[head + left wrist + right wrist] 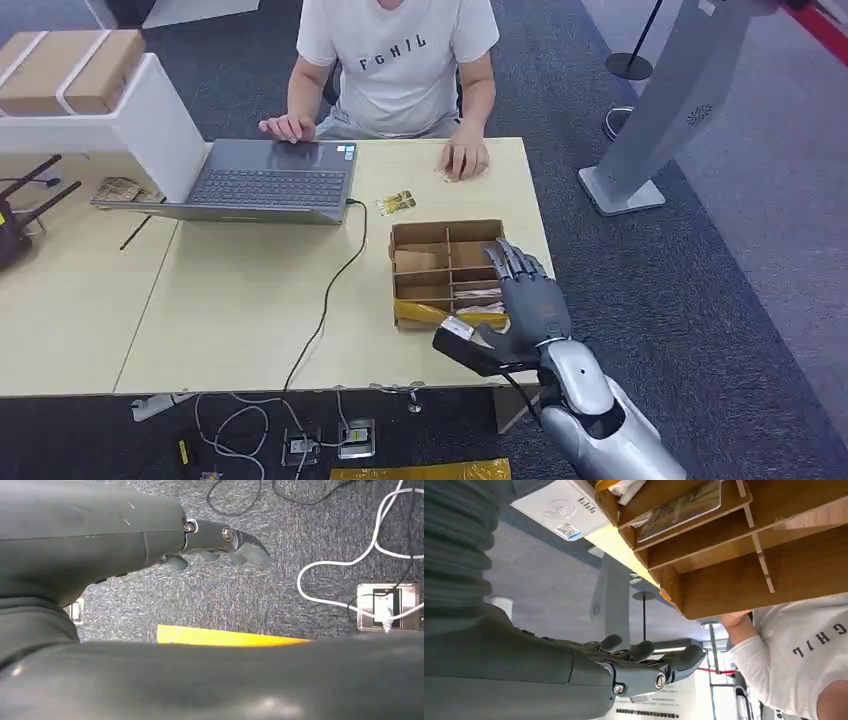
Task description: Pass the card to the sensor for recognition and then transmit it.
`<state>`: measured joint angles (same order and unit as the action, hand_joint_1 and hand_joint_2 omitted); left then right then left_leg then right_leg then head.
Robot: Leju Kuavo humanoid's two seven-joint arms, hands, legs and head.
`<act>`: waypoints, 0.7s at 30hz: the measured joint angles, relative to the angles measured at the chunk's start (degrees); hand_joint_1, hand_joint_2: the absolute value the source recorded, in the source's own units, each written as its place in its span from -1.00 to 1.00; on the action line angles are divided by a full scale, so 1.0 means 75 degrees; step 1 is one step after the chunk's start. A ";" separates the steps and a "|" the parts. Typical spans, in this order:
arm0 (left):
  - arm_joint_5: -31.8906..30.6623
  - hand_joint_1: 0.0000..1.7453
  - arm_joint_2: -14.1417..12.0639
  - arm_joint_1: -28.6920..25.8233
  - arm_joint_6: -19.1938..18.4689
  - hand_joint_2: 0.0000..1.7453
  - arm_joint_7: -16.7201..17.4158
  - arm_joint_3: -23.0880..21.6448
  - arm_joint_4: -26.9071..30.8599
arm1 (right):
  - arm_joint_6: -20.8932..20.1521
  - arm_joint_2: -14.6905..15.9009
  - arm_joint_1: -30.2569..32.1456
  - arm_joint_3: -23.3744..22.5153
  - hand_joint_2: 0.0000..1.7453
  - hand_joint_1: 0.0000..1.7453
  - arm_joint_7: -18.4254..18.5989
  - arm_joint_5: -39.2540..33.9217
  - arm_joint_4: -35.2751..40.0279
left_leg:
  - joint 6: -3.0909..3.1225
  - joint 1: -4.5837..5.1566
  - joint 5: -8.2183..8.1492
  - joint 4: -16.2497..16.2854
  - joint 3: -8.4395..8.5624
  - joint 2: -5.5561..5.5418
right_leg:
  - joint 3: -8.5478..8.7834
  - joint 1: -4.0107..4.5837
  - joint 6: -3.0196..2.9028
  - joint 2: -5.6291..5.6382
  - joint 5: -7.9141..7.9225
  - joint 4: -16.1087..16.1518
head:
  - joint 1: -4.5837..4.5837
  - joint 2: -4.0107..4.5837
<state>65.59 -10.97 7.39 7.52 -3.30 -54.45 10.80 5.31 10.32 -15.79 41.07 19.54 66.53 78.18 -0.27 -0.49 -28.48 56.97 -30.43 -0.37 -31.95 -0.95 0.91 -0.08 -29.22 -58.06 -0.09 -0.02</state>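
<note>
Right robot hand (525,300) hovers with fingers spread and nothing in it, just beside the right edge of the cardboard divider box (445,262) on the desk (230,320). A card (681,509) lies in one compartment of that box. Nothing looks picked up or scanned yet, so the whole job seems ahead. Left robot hand (220,542) hangs over grey carpet, fingers loosely curled, empty. Beyond the box, a person (400,60) sits at a laptop (260,180).
</note>
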 joint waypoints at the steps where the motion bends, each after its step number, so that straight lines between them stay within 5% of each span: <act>1: 0.0009 -1.00 0.0000 0.0000 0.0003 -1.00 -0.0012 0.0000 0.0000 | -0.0009 -0.0006 0.0000 0.0000 1.00 -1.00 -0.0012 0.0012 -0.0023 | 0.0000 0.0000 0.0000 0.0000 0.0000 0.0000 | 0.0000 0.0000 0.0000 0.0000 0.0000 0.0000 | 0.0000 0.0000; 21: 0.0128 -1.00 -0.0026 0.0000 -0.0052 -1.00 -0.0204 0.0006 -0.0020 | 0.0090 -0.0254 -0.0053 0.0000 1.00 -1.00 -0.0195 0.0044 -0.0592 | 0.0000 0.0000 0.0000 0.0000 0.0000 0.0000 | 0.0000 0.0000 0.0000 0.0001 0.0000 0.0000 | -0.0003 0.0000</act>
<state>66.56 -11.17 7.39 7.13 -4.83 -54.40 10.64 5.99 8.41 -16.19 41.07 18.07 66.86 73.74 -0.27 -0.49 -28.48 56.97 -30.43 -0.37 -31.96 -0.96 0.91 -0.08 -29.22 -58.06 -0.11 -0.02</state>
